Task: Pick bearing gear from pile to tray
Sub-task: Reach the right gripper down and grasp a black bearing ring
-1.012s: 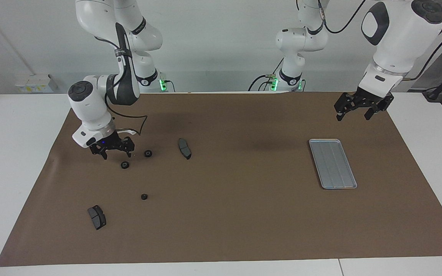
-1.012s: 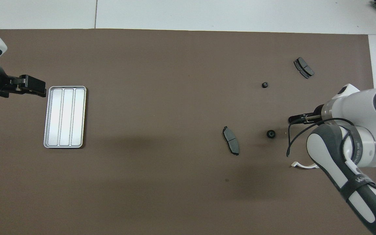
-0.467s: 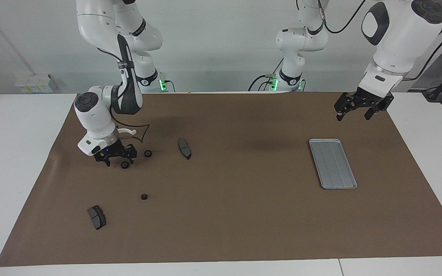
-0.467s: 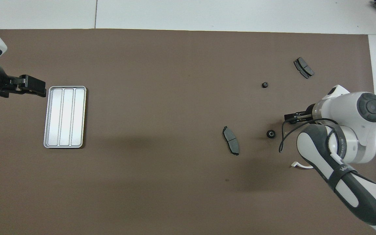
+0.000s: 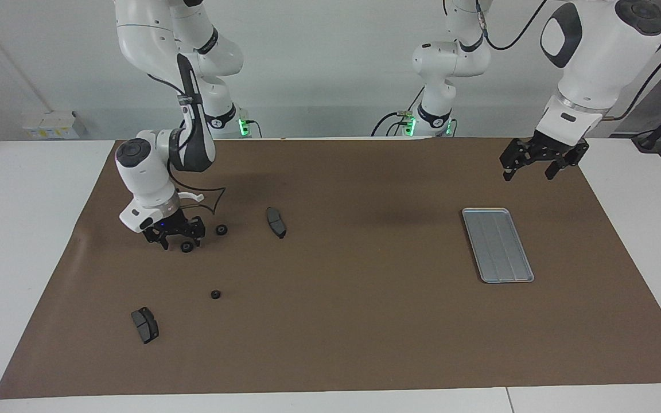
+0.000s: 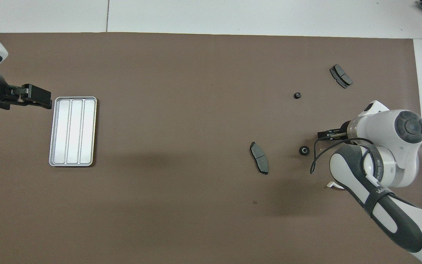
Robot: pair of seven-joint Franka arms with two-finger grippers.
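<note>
Black and small, one gear of the pile lies on the mat between the spread fingertips of the right gripper, which is low over it. The jaws stand open, and whether either finger touches the gear cannot be told. A second gear lies just beside it, toward the left arm's end. A third gear lies farther from the robots. One dark grey pad lies near the second gear. The other pad lies farthest from the robots.

The silver-grey tray is well apart, toward the left arm's end of the table. It holds nothing. The left gripper hangs open over the mat, and its arm waits.

A brown mat covers most of the white table. A pale wall rises where the arms are mounted, with a small white box at its foot. Green lights glow at the arm bases.

The white bracket is mostly hidden by the right arm; only a curved end shows. In the overhead view that arm also hides the first gear.
</note>
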